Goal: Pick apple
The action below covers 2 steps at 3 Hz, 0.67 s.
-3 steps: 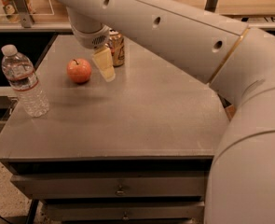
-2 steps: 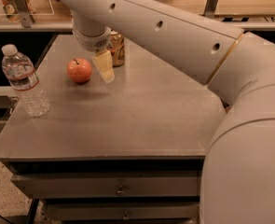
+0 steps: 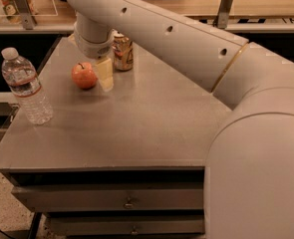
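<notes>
Near the left edge of the table [image 3: 151, 128] stands a water bottle [image 3: 24, 86], upright and well apart from the rest. To its right, toward the far left corner, the apple [image 3: 83, 75] sits on the bare top. It is small, round and orange-red, with a short dark stem pointing up and a soft shine on its skin. Just beside its right flank hangs the gripper [image 3: 105, 75], and this is what has changed: over the last second it has slid a little leftward and lower, narrowing the gap to the fruit, while the apple itself has not moved. I judge the approach nearly over and the grasp not yet made. The gripper is spread. Behind it, close to the far edge, stands a drink can [image 3: 122, 53], and the arm [image 3: 186, 39] sweeps away toward the right edge.
</notes>
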Available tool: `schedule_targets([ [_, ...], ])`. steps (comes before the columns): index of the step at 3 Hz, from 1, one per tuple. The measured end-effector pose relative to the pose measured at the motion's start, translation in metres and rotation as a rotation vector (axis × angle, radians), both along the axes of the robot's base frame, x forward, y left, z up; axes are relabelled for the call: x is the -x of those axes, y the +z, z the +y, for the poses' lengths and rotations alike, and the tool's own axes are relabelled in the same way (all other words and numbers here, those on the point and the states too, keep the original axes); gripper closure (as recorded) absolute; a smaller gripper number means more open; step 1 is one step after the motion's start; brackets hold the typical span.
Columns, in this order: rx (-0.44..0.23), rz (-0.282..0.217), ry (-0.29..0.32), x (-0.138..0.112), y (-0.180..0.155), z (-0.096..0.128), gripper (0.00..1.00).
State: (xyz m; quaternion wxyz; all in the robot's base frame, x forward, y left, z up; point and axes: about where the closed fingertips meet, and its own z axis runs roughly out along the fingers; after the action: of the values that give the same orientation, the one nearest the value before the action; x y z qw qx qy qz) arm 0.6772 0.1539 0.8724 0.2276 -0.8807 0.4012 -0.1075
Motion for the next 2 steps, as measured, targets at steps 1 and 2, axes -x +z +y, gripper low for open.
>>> schedule_targets([
  [1, -0.03, 0.031, 0.042, 0.002, -0.005, 0.014, 0.0],
  [2, -0.048, 0.062, 0.069, 0.003, -0.013, 0.026, 0.0],
])
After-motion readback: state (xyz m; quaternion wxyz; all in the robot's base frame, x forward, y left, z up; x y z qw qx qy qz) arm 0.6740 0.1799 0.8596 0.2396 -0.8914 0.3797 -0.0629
